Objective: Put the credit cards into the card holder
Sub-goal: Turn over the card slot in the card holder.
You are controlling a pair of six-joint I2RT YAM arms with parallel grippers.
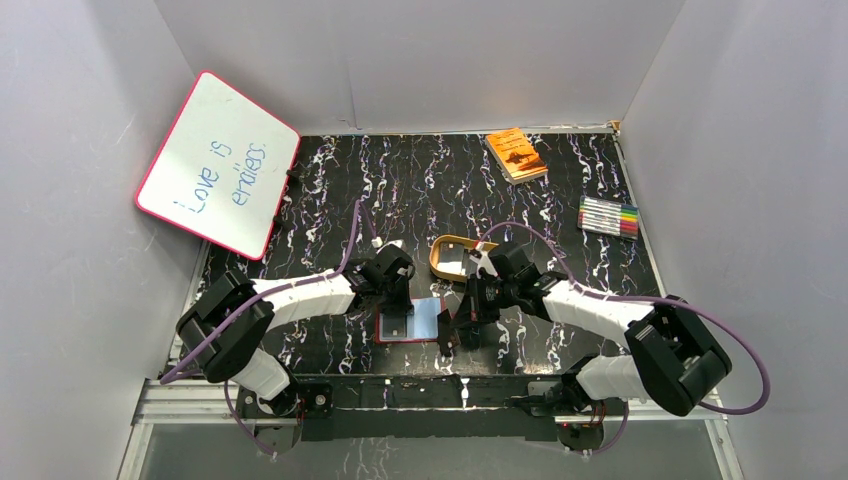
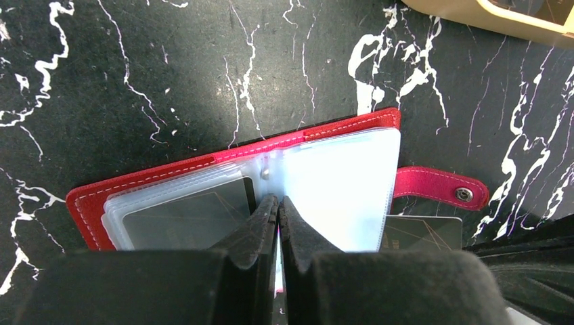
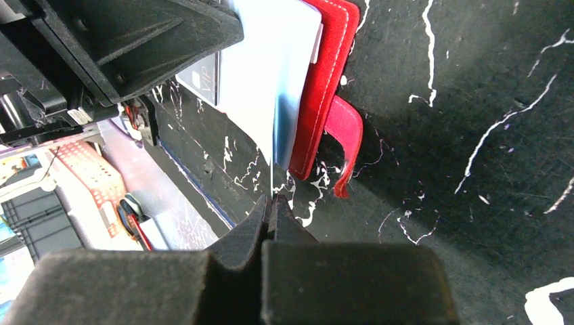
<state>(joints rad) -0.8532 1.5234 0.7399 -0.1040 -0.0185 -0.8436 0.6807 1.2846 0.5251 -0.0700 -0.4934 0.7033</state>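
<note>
lying open in the lower middle of the top view, the card holder [image 1: 398,328] rests flat on the black marbled table [image 1: 330,200], red cover down, with its clear plastic sleeves [image 2: 338,183] fanned out on top. in the left wrist view a dark card [image 2: 189,220] sits inside the sleeve at the lower left of the frame, and a second card [image 2: 420,233], also dark, shows at the lower right just below the snap tab [image 2: 433,184], which sticks out to the right with its metal stud [image 2: 464,194] facing up

the left gripper [image 2: 277,203] is clenched, its tips meeting over the middle fold of the sleeves; whether they press on the plastic cannot be told. the right gripper [image 3: 271,203] is clenched too, low beside the holder's right edge in the top view. a pale sleeve tapers down to its tips in the right wrist view, but whether the sleeve is pinched between them cannot be told

a gold tray [image 1: 437,258] lies just above the two grippers in the top view. an orange book [image 1: 517,153] sits near the upper right of the table, a row of markers [image 1: 608,216] lies below it toward the right edge, and a whiteboard [image 1: 218,165] with blue writing leans at the upper left
</note>
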